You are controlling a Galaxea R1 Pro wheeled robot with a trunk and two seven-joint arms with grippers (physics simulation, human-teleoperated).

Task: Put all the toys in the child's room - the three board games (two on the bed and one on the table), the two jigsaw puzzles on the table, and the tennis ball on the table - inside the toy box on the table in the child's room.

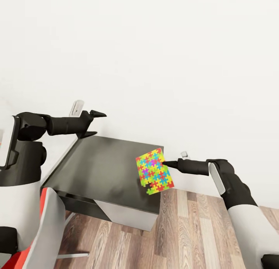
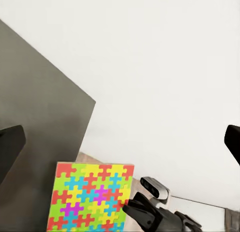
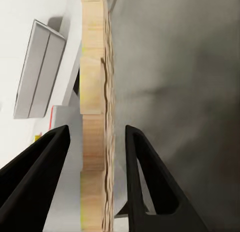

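Edge-on, the right wrist view shows the right claw (image 3: 95,157) clamping the jigsaw puzzle (image 1: 154,171); left claw (image 1: 93,124) released.

The left arm is stretched forward at the left of the head view, forearm nearly level, and its pincer (image 1: 94,124) is held with the two dark fingers spread well apart, nothing between them. The right arm is bent at the elbow and reached inward from the right, its white upper section rising from the lower corner. The right pincer (image 1: 166,163) is narrowed, its fingers (image 3: 145,182) set either side of a thin edge.
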